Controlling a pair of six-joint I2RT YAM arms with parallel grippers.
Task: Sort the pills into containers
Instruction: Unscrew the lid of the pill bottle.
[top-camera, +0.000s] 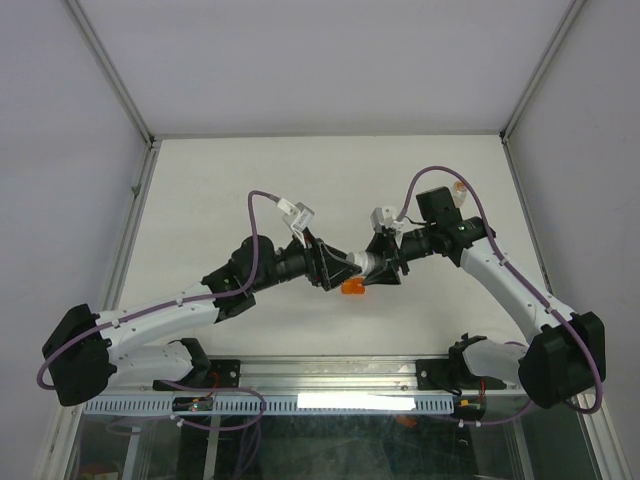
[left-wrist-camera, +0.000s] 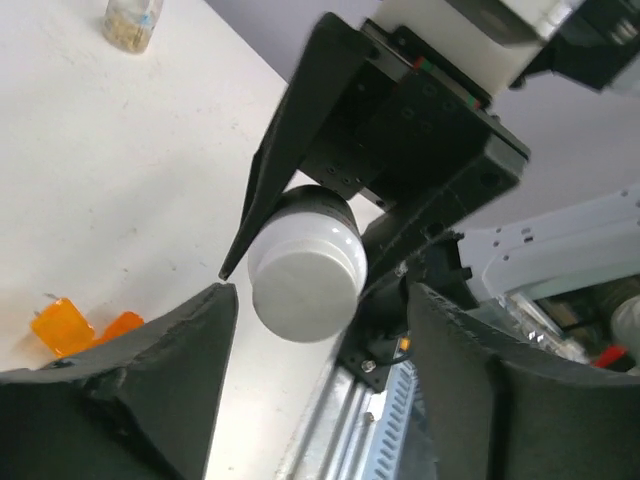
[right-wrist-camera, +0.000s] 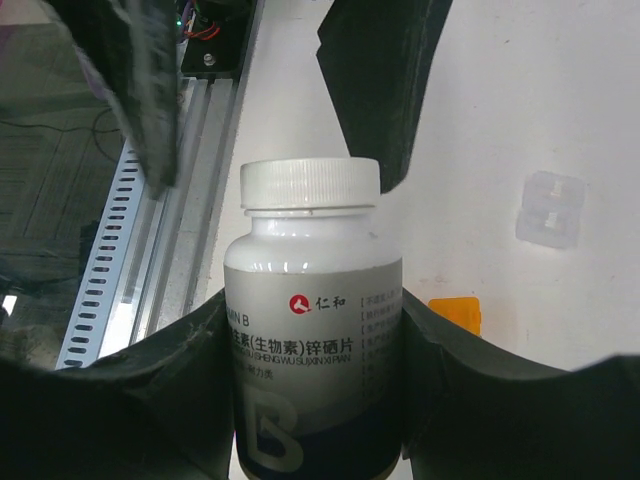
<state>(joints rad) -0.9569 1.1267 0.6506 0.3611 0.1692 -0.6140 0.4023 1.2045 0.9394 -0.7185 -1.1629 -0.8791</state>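
We see the white plastic bottle with a dark label band (top-camera: 368, 263) at centre frame, lying level, clenched by the right gripper (right-wrist-camera: 315, 335). Its white cap (left-wrist-camera: 305, 285) points into the left gripper (left-wrist-camera: 320, 300), whose fingers stand released either side.

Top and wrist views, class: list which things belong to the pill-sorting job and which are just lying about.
Belongs to the job: white bottle, gripped by the right gripper; left gripper, open around its cap; clear vial holding tan pills; orange cup.
Just lying about: metal rail; purple cables; small clear plastic piece, purpose unclear.
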